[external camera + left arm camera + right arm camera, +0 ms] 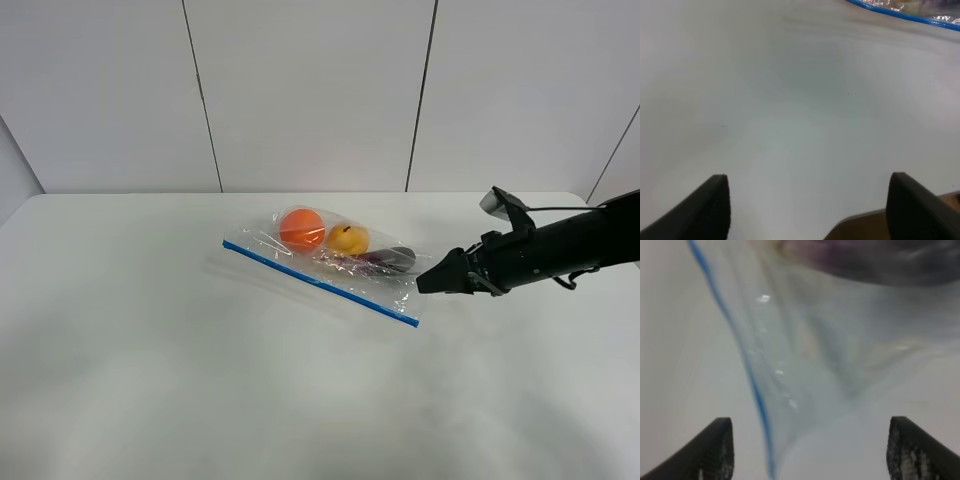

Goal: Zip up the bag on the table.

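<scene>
The bag [330, 262] lies flat on the white table [150, 360]. It is clear plastic with a blue zipper strip [320, 283] along its near edge, and orange, yellow and purple produce shows through it. My right gripper [428, 280] hovers at the bag's right end. In the right wrist view its jaws [810, 450] stand wide apart around the bag's corner [805, 390], touching nothing. My left gripper [810, 207] is open over bare table, with the blue strip [905, 16] far ahead of it. The left arm is outside the exterior view.
The table's edge, with brown floor [865, 225] beyond it, shows close to the left gripper in the left wrist view. A grey panelled wall [310, 90] stands behind the table. The right arm [560, 245] reaches in from the right edge.
</scene>
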Available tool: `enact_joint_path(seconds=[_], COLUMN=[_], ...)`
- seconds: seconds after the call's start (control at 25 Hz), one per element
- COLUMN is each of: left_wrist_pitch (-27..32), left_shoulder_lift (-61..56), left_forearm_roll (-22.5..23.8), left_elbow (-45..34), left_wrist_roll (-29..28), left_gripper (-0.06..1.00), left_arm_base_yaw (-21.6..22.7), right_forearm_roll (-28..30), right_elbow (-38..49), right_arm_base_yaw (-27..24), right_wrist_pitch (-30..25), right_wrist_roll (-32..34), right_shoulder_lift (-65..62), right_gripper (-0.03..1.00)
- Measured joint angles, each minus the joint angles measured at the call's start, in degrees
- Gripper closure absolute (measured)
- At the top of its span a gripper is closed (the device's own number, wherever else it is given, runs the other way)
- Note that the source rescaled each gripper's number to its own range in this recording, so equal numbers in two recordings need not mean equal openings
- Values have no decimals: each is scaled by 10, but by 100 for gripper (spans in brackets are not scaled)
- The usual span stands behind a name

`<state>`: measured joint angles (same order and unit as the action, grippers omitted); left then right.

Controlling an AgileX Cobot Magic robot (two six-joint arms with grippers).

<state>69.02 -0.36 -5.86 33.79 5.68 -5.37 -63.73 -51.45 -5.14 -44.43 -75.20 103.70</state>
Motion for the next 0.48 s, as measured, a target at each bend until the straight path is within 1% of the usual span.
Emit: enact_joint_path(seconds=[0.08,0.24,0.32,0.4,0.48], left_wrist_pitch=[0,0,0,0,0], left_shoulder_lift=[0,0,0,0,0], left_forearm_roll=[0,1,1,1,1], left_elbow=[0,0,0,0,0], left_wrist_roll=[0,0,0,0,0], left_gripper=[-5,-5,-5,-5,-5], left_arm_base_yaw=[0,0,0,0,0], right_forearm_roll=[65,216,296,392,477], right_elbow=[-12,-35,-47,-58,-69], right_arm_base_yaw=[0,0,0,0,0], right_wrist_pitch=[23,74,95,110,124], right_wrist_roll=[43,133,191,252,331], right_shoulder_lift=[-24,-70,-86,-99,-108], right_gripper=[7,7,7,7,7])
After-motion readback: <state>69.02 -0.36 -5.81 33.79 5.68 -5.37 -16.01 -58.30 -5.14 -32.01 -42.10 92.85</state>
